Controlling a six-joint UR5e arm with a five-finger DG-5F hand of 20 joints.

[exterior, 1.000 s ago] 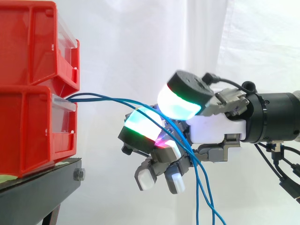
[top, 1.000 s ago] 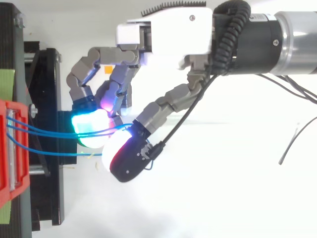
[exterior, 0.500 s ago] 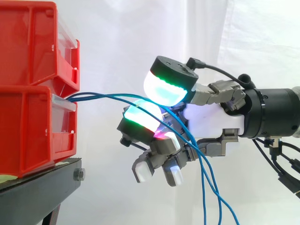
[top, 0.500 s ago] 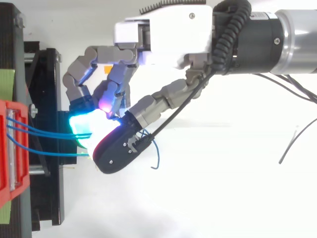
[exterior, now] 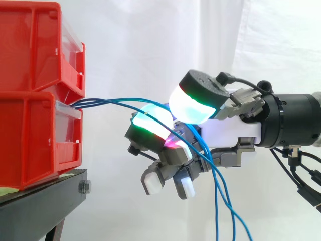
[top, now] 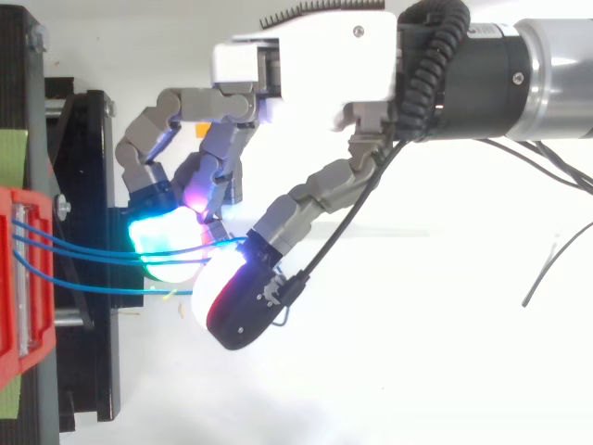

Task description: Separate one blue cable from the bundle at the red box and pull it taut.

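Blue cables (exterior: 105, 101) — thin, arching from red box (exterior: 35, 135), pinched in curled hand (exterior: 230, 133)

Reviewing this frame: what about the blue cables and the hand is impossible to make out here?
- Side view: the blue cables cover parts of the hand where they cross it.
- Top view: the cables vanish under the hand.
- Side view: the bottom edge cuts off their hanging ends.
- Both views: the lower red bin hides where they are fixed.
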